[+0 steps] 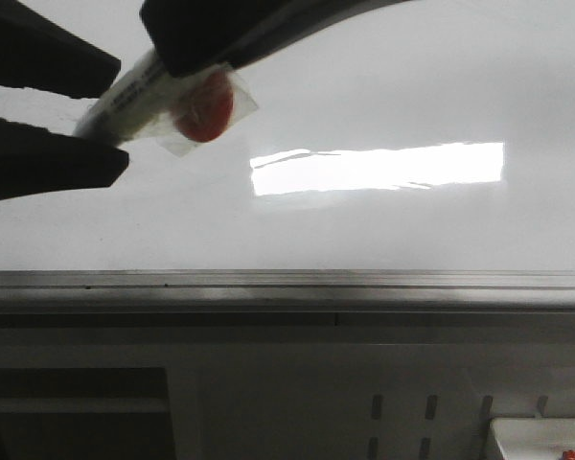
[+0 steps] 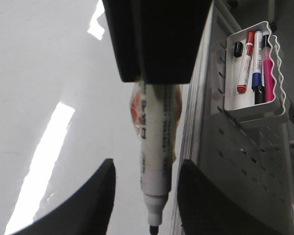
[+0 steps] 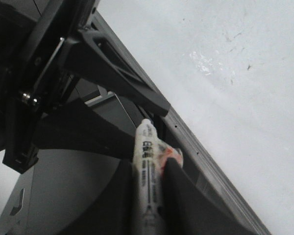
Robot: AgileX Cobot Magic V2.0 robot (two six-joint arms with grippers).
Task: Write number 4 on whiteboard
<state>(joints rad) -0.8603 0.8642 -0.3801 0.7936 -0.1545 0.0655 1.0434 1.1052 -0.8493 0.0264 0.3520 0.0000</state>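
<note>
From the front, shows the glossy whiteboard [image 1: 383,86] behind the right tool [image 1: 196,72], pinched on a white marker [image 1: 134,96]. From the left wrist, shows the left tool [image 2: 147,196] spread, flanking the marker tip without touching, near a tray [image 2: 255,110] of pens. From the right wrist, shows the same pinch beside the grey rail [image 3: 210,169].
</note>
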